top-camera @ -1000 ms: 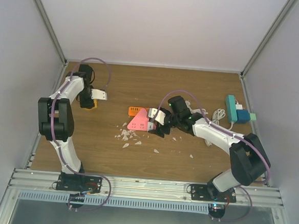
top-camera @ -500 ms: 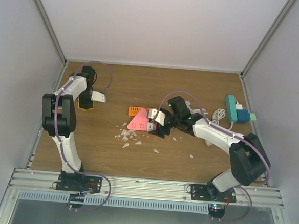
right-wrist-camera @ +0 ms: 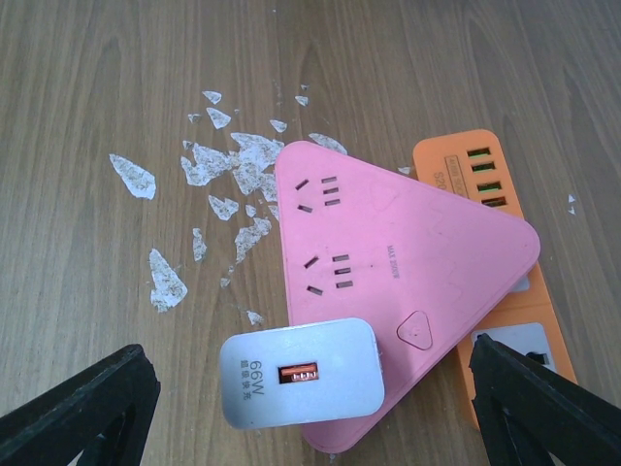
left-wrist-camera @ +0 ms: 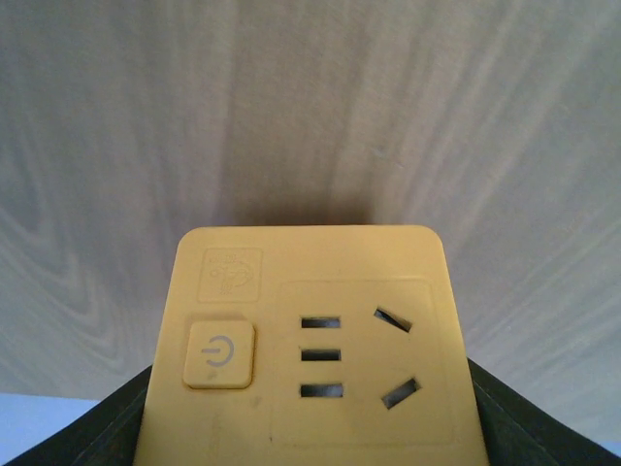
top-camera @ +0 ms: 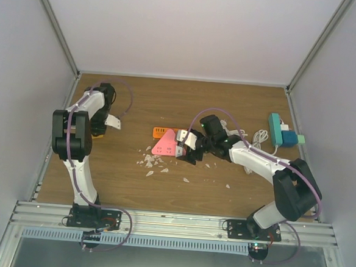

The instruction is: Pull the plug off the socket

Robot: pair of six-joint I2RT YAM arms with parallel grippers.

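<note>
Since a second ago the left arm has folded in on itself and carried the left gripper point(top-camera: 105, 127) closer to the left edge of the table point(top-camera: 229, 106), while the right arm has not shifted. The left jaws stand about half apart and appear to be clamped on a yellow socket cube point(left-wrist-camera: 310, 340), which fills the gap between them in the left wrist view and has nothing plugged into it. The task's own plug, a white charger point(right-wrist-camera: 301, 383), sits in the pink socket point(right-wrist-camera: 408, 243) near the middle of the table, at the corner of that triangle nearest the right wrist camera. An orange power strip point(right-wrist-camera: 485, 175) lies partly under the socket's far side, and white fragments point(right-wrist-camera: 233, 165) are scattered just beside it. The right gripper point(right-wrist-camera: 310, 374) hovers over the charger with its jaws spread wide, one on each side and clear of it, holding nothing. This looks like the approach before the grasp. The next move calls for lowering, closing squarely on the charger's two sides, then drawing it straight off the socket's face. The socket lies loose and nothing pins it, so it may lift along with the plug.
</note>
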